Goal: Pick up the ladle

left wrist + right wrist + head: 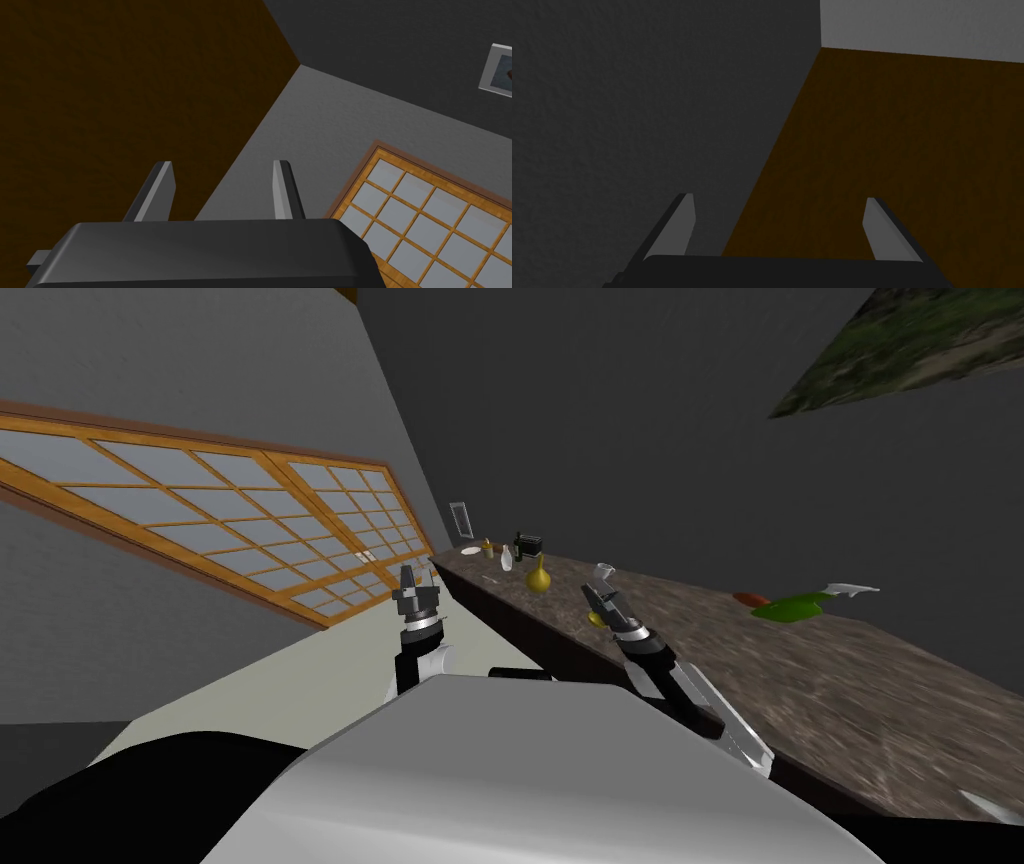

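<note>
Hovering above the near edge of the dark stone tabletop point(800, 688), the right gripper point(601, 600) is holding its fingers wide apart with nothing between them. The left gripper point(410, 580) is hanging just off the tabletop's near edge, above the pale floor point(330, 660). Its fingers are also standing apart and gripping nothing.

The ladle point(798, 607), a green thing with a pale grey handle, is lying flat on the tabletop toward its far edge. It is sitting well apart from both grippers, on the right gripper's side. A small red-brown thing point(748, 599) is resting on the tabletop just beside the ladle's green end.

Toward the tabletop's far end, a yellow gourd-shaped vase point(539, 577), a white bottle point(506, 558), a dark boxy appliance point(528, 543) and a white plate point(470, 551) are standing near one another. A small picture frame point(461, 519) is showing on the wall just beyond the tabletop's far end.
</note>
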### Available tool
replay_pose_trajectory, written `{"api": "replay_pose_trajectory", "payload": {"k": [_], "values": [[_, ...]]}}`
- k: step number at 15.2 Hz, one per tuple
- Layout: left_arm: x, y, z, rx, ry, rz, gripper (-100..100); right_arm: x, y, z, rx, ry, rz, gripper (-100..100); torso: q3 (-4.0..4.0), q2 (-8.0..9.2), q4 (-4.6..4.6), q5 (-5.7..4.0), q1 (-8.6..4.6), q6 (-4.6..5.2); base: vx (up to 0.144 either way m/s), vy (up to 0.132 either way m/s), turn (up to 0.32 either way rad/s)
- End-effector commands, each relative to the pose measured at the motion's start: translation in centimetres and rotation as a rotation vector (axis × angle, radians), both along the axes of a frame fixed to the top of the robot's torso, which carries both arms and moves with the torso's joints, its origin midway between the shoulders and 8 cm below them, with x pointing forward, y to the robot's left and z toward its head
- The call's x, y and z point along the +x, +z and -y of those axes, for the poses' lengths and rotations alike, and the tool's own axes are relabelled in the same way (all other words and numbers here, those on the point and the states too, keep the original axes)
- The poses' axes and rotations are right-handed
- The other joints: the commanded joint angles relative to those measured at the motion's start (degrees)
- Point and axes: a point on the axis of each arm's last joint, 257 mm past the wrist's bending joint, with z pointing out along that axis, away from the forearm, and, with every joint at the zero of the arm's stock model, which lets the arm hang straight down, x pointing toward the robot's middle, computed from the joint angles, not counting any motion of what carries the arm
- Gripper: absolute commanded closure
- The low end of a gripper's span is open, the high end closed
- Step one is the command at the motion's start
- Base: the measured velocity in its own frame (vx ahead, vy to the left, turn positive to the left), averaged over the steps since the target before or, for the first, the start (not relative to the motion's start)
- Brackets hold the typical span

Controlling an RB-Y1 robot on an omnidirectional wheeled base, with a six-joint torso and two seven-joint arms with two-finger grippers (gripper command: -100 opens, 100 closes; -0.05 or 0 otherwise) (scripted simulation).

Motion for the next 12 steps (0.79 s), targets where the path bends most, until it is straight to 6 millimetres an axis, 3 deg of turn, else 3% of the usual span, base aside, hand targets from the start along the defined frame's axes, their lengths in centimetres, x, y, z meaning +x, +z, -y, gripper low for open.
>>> {"api": "replay_pose_trajectory", "payload": {"k": [1,12], "values": [[0.0,0.0,0.0,0.0,0.0,0.0,0,0.0,-0.9,-0.2,-0.108,0.003,0.016,-100,0.0,0.0,0.0,0.0,0.0,0.0,-0.041,-0.046,0.149],[0.0,0.0,0.0,0.0,0.0,0.0,0,0.0,-5.5,-0.7,-0.488,0.016,0.045,-100,-0.04,-0.06,-0.02,0.01,0.01,-0.03,-0.033,-0.042,0.116]]}}
